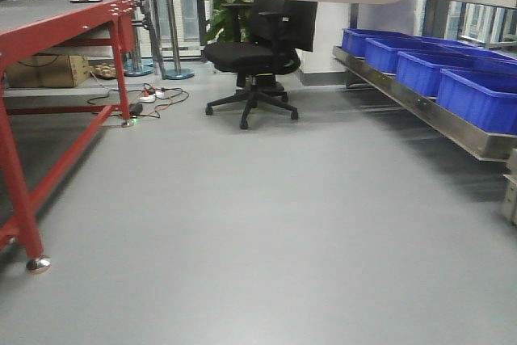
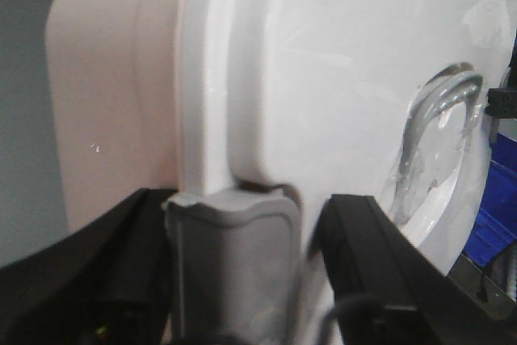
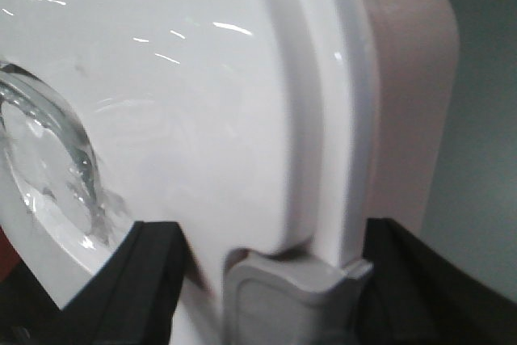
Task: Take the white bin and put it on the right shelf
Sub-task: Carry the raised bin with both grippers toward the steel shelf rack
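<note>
Across the bottom of both wrist views: left gripper (image 2: 242, 268) and right gripper (image 3: 275, 284) each pinch white bin (image 2: 113, 119) at a matte grey latch (image 2: 230, 248); lid (image 3: 178, 103) glossy, sides translucent pink, rounded.

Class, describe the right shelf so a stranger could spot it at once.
Look across the grey floor to the right of the black chair. The right shelf is the shiny steel rack holding blue bins, unlike the red-framed table opposite.
</note>
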Motion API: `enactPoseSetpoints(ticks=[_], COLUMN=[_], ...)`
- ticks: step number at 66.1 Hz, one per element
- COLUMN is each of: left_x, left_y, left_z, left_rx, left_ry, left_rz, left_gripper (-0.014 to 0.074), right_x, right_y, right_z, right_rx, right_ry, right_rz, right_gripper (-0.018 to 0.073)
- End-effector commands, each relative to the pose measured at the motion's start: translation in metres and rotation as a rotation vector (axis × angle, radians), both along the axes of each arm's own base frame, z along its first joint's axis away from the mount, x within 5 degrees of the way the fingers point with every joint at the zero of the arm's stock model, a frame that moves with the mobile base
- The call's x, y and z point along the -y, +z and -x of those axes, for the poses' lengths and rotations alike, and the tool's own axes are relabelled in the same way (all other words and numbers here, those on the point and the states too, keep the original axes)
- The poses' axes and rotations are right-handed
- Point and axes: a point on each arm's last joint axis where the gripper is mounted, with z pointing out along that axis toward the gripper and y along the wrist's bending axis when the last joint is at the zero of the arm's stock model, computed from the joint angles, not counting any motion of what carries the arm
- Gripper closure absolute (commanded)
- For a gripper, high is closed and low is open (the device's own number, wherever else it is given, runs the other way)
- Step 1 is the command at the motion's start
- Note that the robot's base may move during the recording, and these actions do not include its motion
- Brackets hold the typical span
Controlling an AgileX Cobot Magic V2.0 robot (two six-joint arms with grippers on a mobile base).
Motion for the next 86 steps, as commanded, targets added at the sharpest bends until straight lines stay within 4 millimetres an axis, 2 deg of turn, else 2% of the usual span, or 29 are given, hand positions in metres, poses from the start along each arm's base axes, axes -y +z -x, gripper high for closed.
enactPoseSetpoints(ticks=[1, 86], left_x=[0.013, 0.013], left_y=[0.0232, 0.0232], left_z=[0.0196, 0.0196], left_rx=[0.014, 0.014], left_ry=[-0.158, -0.158], left_rz=[0.183, 0.183], left_gripper=[0.0358, 0.0358], right_x=[-0.0163, -0.0162], right_y=[0.0274, 0.0274], right_z=[0.0223, 0.0222], right_rx=[0.044, 0.045], right_ry=[0.192, 0.19], right_rz=[-0.196, -0.196], right_gripper=[0.0122, 0.0122])
